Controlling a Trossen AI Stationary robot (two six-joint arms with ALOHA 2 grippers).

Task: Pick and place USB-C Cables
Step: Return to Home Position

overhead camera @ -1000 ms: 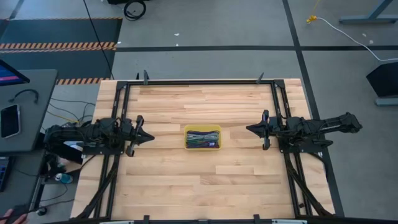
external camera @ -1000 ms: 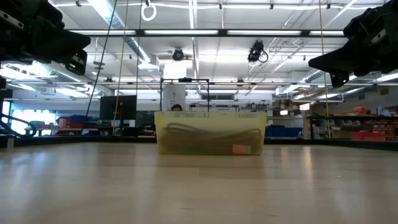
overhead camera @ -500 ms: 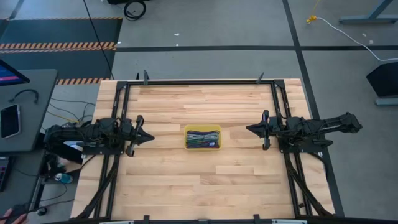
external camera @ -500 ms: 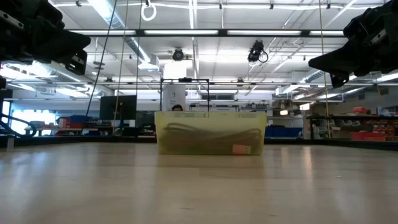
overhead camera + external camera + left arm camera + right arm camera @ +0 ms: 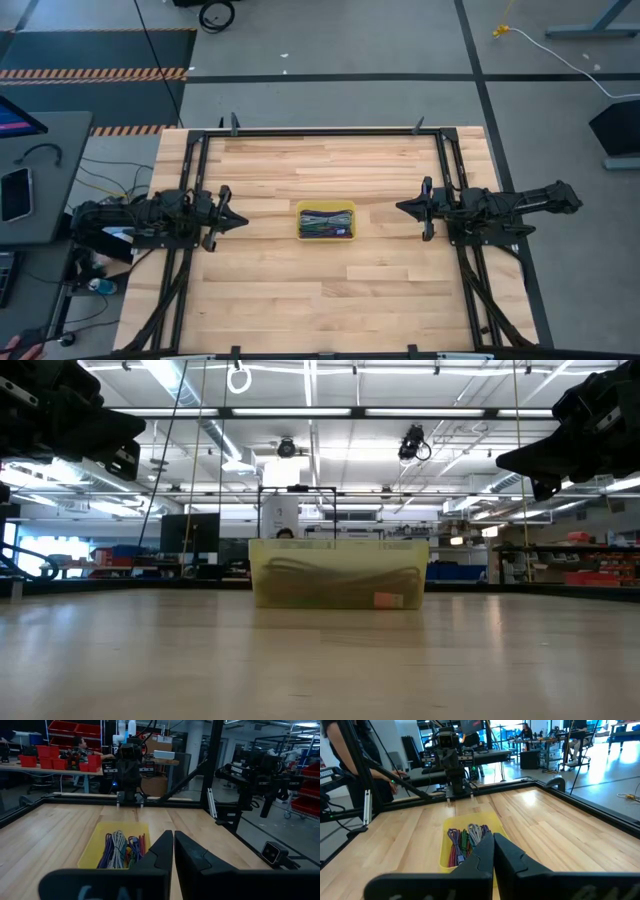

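Note:
The USB-C cables [image 5: 326, 222] lie bundled inside a small yellow tray [image 5: 301, 223] at the table's middle; purple, grey, green and maroon strands show in the left wrist view [image 5: 122, 851] and the right wrist view [image 5: 466, 841]. The tray stands flat on the wood [image 5: 338, 573]. My left gripper [image 5: 243, 221] hovers above the table to the tray's left, shut, pointing at the tray. My right gripper [image 5: 400, 207] hovers to the tray's right, shut, pointing at the tray. Neither touches anything.
A black metal frame [image 5: 320, 131] runs along the table's edges. Bare wood surrounds the tray on all sides. A side desk with a phone [image 5: 15, 194] stands beyond the left edge. People sit and stand in the room behind the table [image 5: 335, 740].

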